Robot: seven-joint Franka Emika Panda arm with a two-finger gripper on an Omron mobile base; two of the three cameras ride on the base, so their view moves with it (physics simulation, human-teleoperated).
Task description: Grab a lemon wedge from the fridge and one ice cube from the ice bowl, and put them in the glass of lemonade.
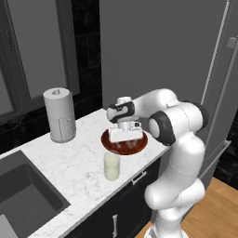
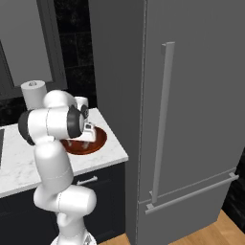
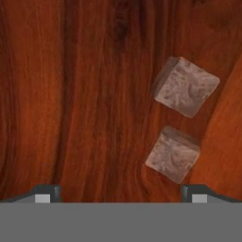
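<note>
Marble counter (image 1: 69, 162) — dark cabinets (image 2: 103, 201)

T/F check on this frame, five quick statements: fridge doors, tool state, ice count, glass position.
1. The fridge doors are open. False: both are shut.
2. The tool is open over the ice bowl. True.
3. The tool grips an ice cube. False: nothing sits between its fingertips.
4. Two ice cubes lie in the bowl in the hand view. True.
5. The glass of lemonade stands inside the sink. False: it stands on the counter beside the bowl.
</note>
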